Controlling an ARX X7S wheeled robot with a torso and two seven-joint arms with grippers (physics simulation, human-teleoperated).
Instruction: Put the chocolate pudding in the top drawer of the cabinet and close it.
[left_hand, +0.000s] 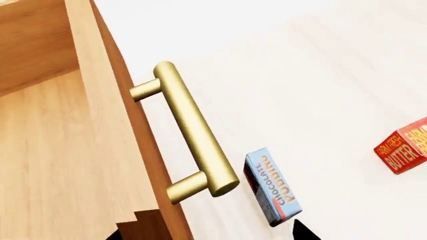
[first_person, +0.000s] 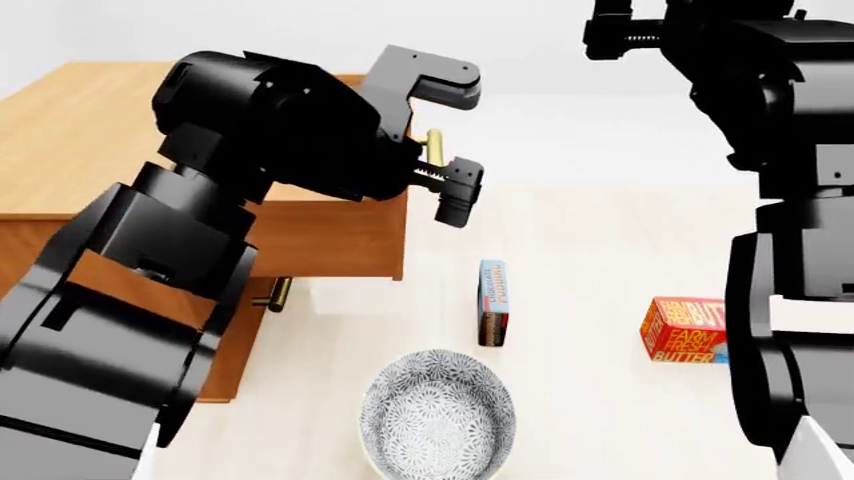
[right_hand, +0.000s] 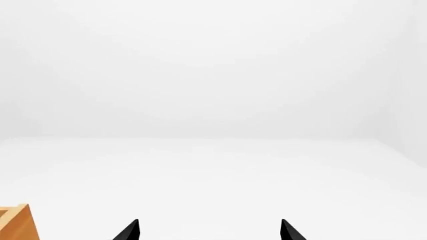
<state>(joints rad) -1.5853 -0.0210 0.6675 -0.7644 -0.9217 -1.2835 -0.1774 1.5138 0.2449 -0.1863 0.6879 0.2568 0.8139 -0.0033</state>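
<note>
The chocolate pudding (first_person: 493, 300) is a thin light blue box standing on its edge on the pale table, right of the cabinet (first_person: 67, 130). It also shows in the left wrist view as the pudding (left_hand: 270, 187). The top drawer (first_person: 334, 240) is pulled out, with its bare wooden inside (left_hand: 40, 150) showing. My left gripper (first_person: 447, 150) hangs open in front of the drawer's brass handle (left_hand: 193, 132), holding nothing; the left gripper (left_hand: 203, 235) shows only its fingertips. The right gripper (right_hand: 209, 232) is raised high at the right, open and empty.
An orange-red butter box (first_person: 683, 330) lies on the table at the right and appears as the butter box (left_hand: 403, 150) in the left wrist view. A patterned bowl (first_person: 438, 415) sits near the front. A lower drawer's brass handle (first_person: 278, 295) sticks out below the open drawer.
</note>
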